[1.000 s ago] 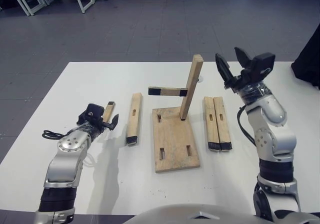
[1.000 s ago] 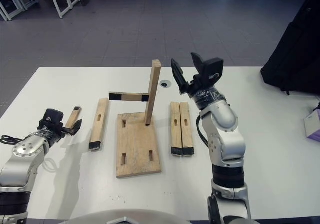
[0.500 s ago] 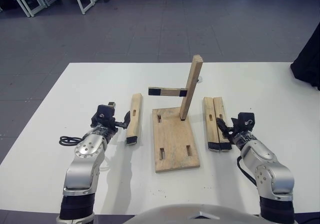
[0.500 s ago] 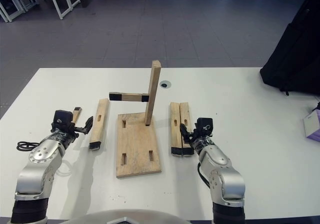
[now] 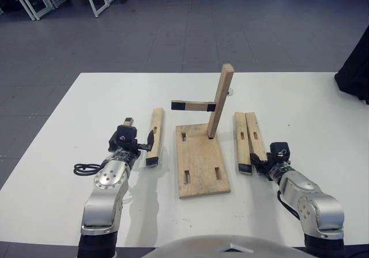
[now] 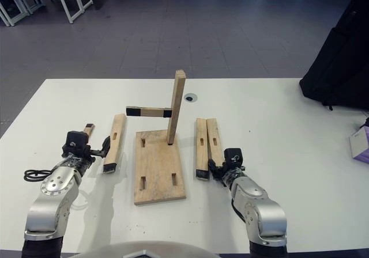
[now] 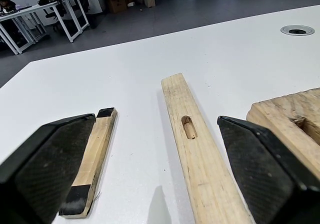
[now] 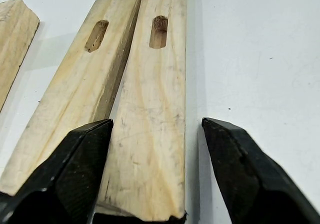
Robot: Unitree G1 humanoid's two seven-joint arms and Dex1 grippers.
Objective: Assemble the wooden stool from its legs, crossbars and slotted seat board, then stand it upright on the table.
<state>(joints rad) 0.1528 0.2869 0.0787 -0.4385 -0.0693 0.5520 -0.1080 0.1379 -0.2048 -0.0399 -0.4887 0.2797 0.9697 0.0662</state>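
Observation:
The slotted seat board [image 5: 202, 160] lies flat mid-table. One leg [image 5: 220, 99] stands upright in its far right slot, with a black-tipped crossbar [image 5: 193, 105] sticking out to the left. Left of the board lies another leg [image 5: 153, 136], and beyond it a short crossbar [image 7: 92, 159]. My left gripper [image 5: 141, 141] is open above the table, its fingers either side of that leg [image 7: 200, 154]. Two legs [image 5: 242, 141] lie side by side right of the board. My right gripper [image 5: 262, 164] is open around the near, black-tipped end of the outer leg [image 8: 155, 109].
A round cable grommet [image 5: 230, 90] sits in the table behind the upright leg. A black cable [image 5: 83, 169] loops beside my left arm. A purple box [image 6: 362, 143] lies at the table's far right edge.
My right gripper dropped from chest height to the table and closed in on the outer right leg's near end. My left gripper slid right, from the short crossbar to the lying leg.

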